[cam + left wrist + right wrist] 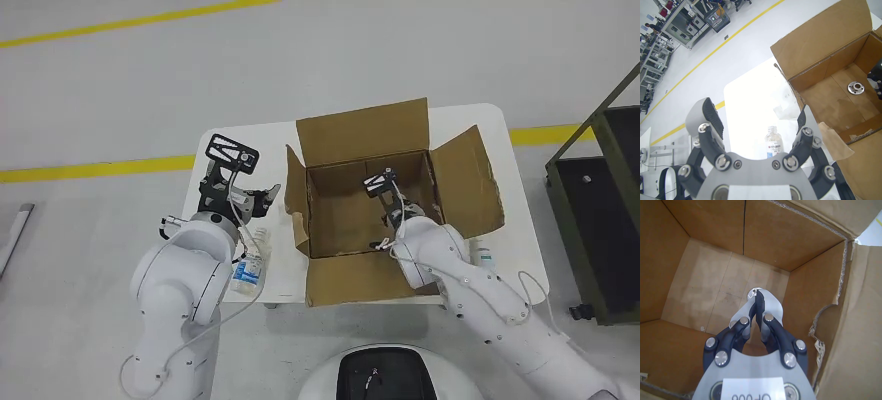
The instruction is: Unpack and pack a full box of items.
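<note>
We see an open brown cardboard box (365, 130) (819, 47) (715, 224) on the white table (250, 140) (745, 91), all flaps folded out. A round silver metal flange (856, 88) (751, 295) lies flat on the box floor, near the far wall.

The right gripper (756, 293) is down inside the box with its fingers pressed together and nothing between them. The tips are just above the flange's edge. We can't tell if they touch it.

The left gripper (243, 195) (755, 106) hangs over the table left of the box, spread wide and empty. Under it a clear plastic bottle with a white label (250, 268) (773, 140) lies on the table. A crumpled clear plastic wrapper (785, 111) lies just beside the box's left wall.
</note>
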Robot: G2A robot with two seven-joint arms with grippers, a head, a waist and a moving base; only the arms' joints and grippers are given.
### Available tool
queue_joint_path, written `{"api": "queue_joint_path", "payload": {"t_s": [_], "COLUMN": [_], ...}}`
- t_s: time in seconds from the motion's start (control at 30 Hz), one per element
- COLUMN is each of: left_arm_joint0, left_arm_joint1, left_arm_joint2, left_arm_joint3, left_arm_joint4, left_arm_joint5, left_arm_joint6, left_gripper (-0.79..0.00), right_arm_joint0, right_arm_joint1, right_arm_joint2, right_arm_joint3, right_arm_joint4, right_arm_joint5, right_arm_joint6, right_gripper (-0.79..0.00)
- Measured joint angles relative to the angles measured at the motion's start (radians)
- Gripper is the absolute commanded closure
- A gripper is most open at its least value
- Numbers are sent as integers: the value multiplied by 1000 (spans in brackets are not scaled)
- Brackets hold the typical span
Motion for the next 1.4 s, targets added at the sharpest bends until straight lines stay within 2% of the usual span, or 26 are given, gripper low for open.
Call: {"api": "queue_joint_path", "payload": {"t_s": [0.17, 0.43, 0.47, 0.57, 0.67, 0.7, 0.93, 1.0, 1.33, 1.4], "left_arm_joint0": [0, 0, 0, 0, 0, 0, 0, 0, 0, 0], "left_arm_joint1": [0, 0, 0, 0, 0, 0, 0, 0, 0, 0], "left_arm_joint2": [0, 0, 0, 0, 0, 0, 0, 0, 0, 0], "left_arm_joint3": [0, 0, 0, 0, 0, 0, 0, 0, 0, 0], "left_arm_joint4": [0, 0, 0, 0, 0, 0, 0, 0, 0, 0], "left_arm_joint5": [0, 0, 0, 0, 0, 0, 0, 0, 0, 0], "left_arm_joint6": [0, 0, 0, 0, 0, 0, 0, 0, 0, 0], "left_gripper": [-785, -785, -785, -785, -785, -785, -785, -785, -785, -785], "right_arm_joint0": [94, 244, 253, 275, 283, 284, 268, 261, 238, 231], "right_arm_joint1": [-13, -55, -60, -75, -87, -90, -99, -100, -100, -100], "right_arm_joint2": [9, -65, -74, -98, -104, -104, -72, -63, -26, -23], "right_arm_joint3": [83, 276, 291, 341, 378, 386, 410, 409, 377, 374], "right_arm_joint4": [15, 19, 19, 10, 24, 32, 86, 81, 79, 71], "right_arm_joint5": [-76, -161, -161, -154, -146, -147, -160, -161, -178, -179], "right_arm_joint6": [106, 255, 260, 267, 243, 233, 152, 151, 203, 205], "right_gripper": [0, 0, -49, -114, -249, -268, -323, -351, -388, -440]}}
